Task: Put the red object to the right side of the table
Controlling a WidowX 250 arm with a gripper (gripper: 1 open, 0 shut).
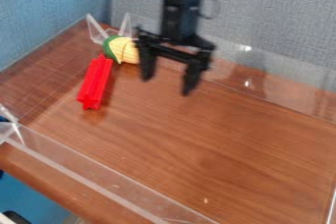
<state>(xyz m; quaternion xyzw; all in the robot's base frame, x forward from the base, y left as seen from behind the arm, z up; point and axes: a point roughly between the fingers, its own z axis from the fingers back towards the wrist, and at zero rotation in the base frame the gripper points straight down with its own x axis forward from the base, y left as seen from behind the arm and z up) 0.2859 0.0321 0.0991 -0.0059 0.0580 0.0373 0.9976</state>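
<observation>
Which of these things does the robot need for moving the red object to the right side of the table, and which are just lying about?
Part of the job:
- red plastic bar
- wood-grain table
- gripper

Just lying about:
- yellow toy corn with a green end

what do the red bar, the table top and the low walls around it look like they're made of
Red bar: probably glossy plastic, going by its even, bright color and crisp edges; painted wood is possible.
Table top: wood or wood-look laminate, reddish brown with a slight sheen.
Low walls: clear, shiny acrylic or glass; the surface shows through and the edges catch light.
</observation>
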